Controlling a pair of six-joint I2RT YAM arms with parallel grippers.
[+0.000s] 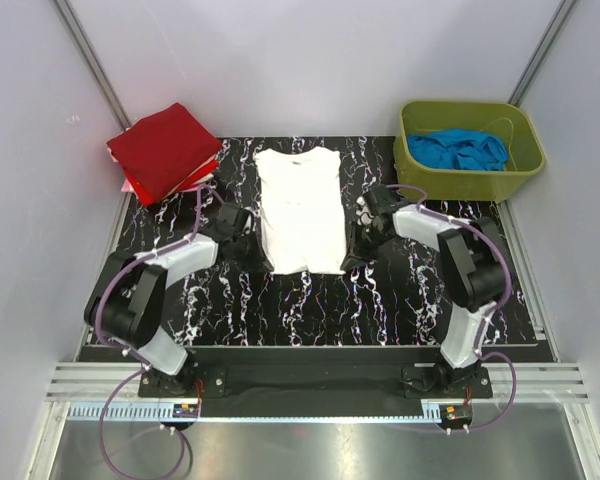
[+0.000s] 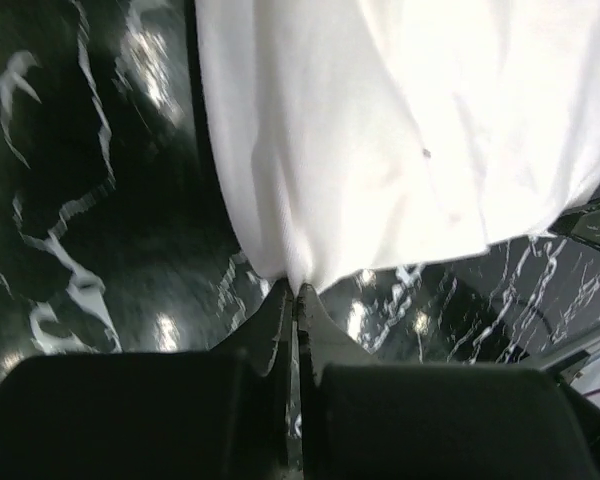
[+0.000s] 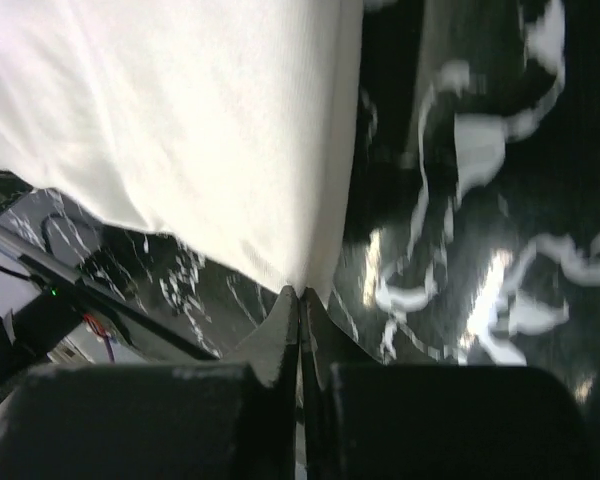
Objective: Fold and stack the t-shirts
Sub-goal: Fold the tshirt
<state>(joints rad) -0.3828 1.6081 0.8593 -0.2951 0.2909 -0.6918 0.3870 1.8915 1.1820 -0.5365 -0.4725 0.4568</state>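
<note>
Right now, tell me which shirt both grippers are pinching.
The white t-shirt, the one spread flat; the left gripper and right gripper clamp its opposite edges. The red shirts sit folded far left, untouched.

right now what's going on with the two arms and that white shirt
The two arms are working on a white t-shirt laid flat on the black marbled table. The left gripper is shut on the shirt's left edge toward the near end, and the right gripper is shut on its right edge. The red folded shirts sit stacked at the far left corner. A green bin at the far right holds blue cloth.
</note>
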